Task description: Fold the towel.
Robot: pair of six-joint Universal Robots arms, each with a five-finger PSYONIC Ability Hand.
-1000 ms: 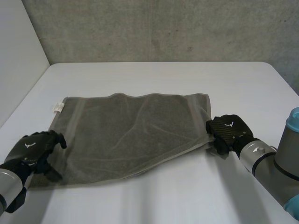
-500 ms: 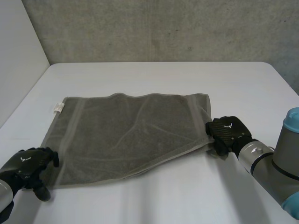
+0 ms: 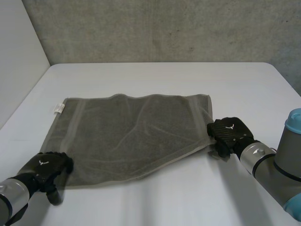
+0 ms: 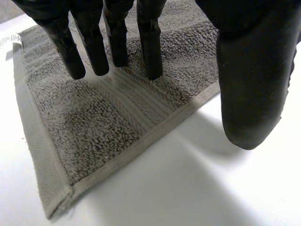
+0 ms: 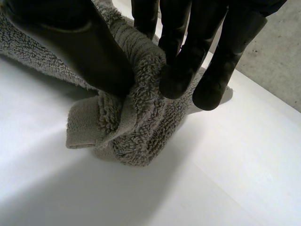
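While your right hand (image 3: 229,134) grips the towel's (image 3: 136,134) near right corner, bunched tight between thumb and fingers, your left hand (image 3: 47,168) is only spread wide at the near left corner. Its straight fingers (image 4: 148,52) sit on or just above the pile (contact is hard to judge) and its thumb (image 4: 249,80) is off the hem, over the bare table (image 3: 155,202). If you lift now, I'd expect one side to rise alone and drag the cloth askew. A shallow pinch on that thin hem could also slip. The towel is grey terry, lying nearly flat on the table, lightly rippled and banded near both ends, with its white label (image 3: 59,108) at the far left corner.
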